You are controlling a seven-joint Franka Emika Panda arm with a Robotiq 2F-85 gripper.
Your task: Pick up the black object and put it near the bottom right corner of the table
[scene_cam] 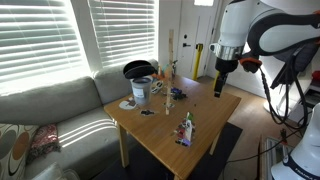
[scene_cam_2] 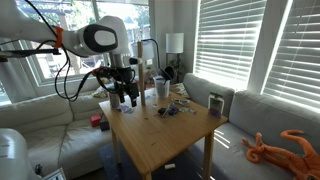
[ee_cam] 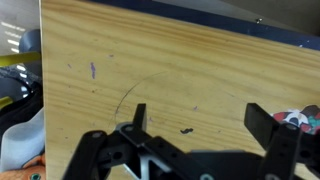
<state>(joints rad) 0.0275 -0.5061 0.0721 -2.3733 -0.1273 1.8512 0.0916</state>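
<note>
**Gripper open over the table corner**

The gripper (scene_cam: pixel 219 92) hangs over a corner of the table (scene_cam: pixel 165 135). Its jaws are spread wide with nothing between them, and the wrist view shows bare wood there. The black object (scene_cam: pixel 137 69), perhaps a bowl, sits on a white cup (scene_cam: pixel 141 91) at the sofa (scene_cam: pixel 60 115) side, well apart from the gripper.

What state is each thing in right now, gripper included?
Black Robotiq gripper: open, empty, above the table.
Square light-brown wooden table: upright, bare under the gripper.
Round black object: not gripped, seemingly resting atop a white container.
White slatted window blinds: lowered.
</note>
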